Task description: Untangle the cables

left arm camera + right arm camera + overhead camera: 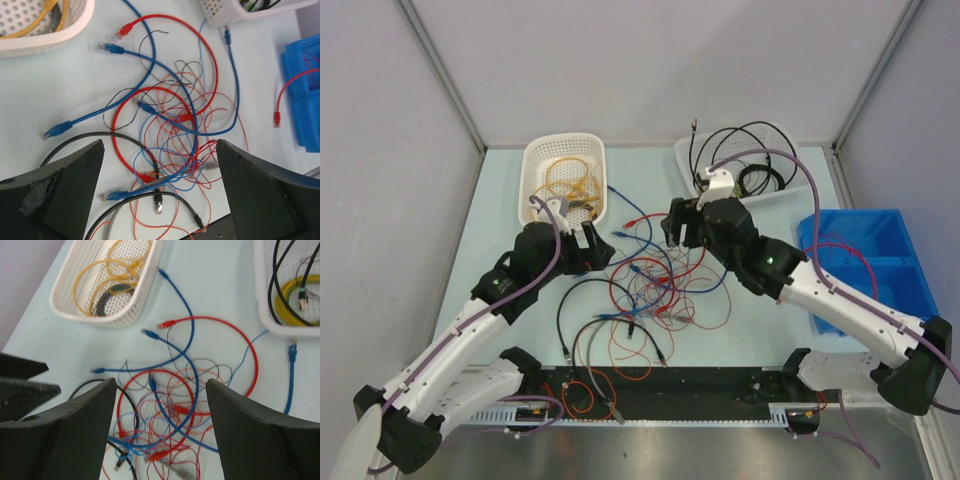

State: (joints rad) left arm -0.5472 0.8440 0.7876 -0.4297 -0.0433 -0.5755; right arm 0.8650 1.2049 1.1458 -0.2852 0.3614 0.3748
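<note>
Both left fingers (67, 187) and right fingers (75, 432) spread wide above tangled cables (655, 287)

Cables (655, 285) lie in the middle, basket (565, 139) behind-left, tray (685, 152) behind-right (bin (910, 235) at right).

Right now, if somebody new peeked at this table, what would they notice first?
The messy tangle of red, blue and black cables in the middle of the table grabs the eye. The left gripper and right gripper hang open above it, holding nothing. A white basket of yellow cables sits far left, a bright blue bin on the right.
</note>
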